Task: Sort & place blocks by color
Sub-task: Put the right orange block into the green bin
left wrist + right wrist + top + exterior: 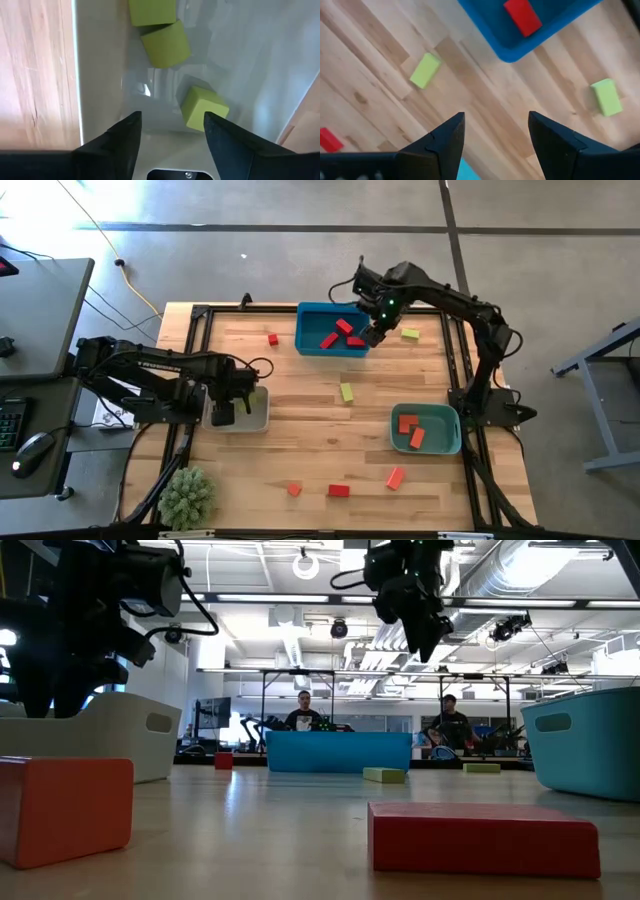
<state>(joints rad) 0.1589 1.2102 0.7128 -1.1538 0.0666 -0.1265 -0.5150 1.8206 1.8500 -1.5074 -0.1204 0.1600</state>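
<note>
Now your left claw [170, 132] hangs over the beige tray [262, 420] with its fingers spread wide and nothing between them; three yellow-green blocks [203, 108] lie loose on the tray floor beneath it. Your right claw [496, 137] is spread just as wide and empty, poised above the counter [300, 440] at the blue tray [306, 340], which holds red blocks [343, 327]. Orange-red blocks [408, 423] sit in the teal tray [450, 442]; others lie scattered on the counter.
</note>
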